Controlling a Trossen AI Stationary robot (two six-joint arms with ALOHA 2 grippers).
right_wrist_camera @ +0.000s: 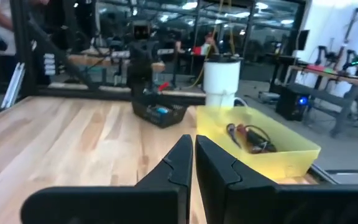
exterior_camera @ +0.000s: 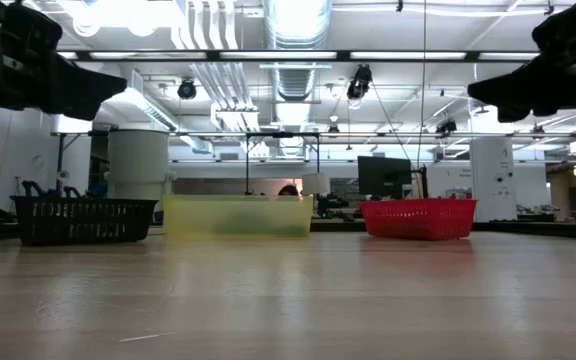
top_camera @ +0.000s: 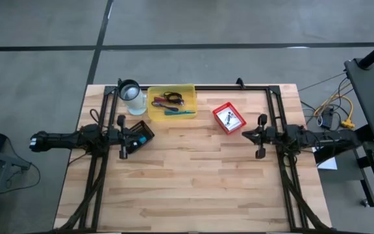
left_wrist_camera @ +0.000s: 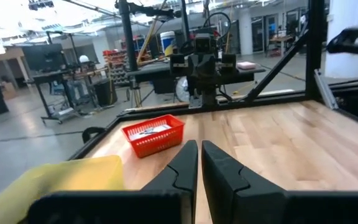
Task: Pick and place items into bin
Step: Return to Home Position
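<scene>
Seen from above, the pale wooden slat table (top_camera: 193,175) carries a translucent yellow plastic bin (top_camera: 188,91) at upper centre. In it a teal pen (top_camera: 179,112) lies left-to-right beside a black coiled cable (right_wrist_camera: 248,138). To its right sits a red mesh basket (top_camera: 238,125) of white printed cards (top_camera: 226,117); the table-level view shows only their walls. The left gripper (left_wrist_camera: 199,144) and right gripper (right_wrist_camera: 193,138) hang at mid-frame, both pinched closed on nothing.

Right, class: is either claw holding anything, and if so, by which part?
Nothing is held: the left claw and the right claw are both shut and empty.
</scene>
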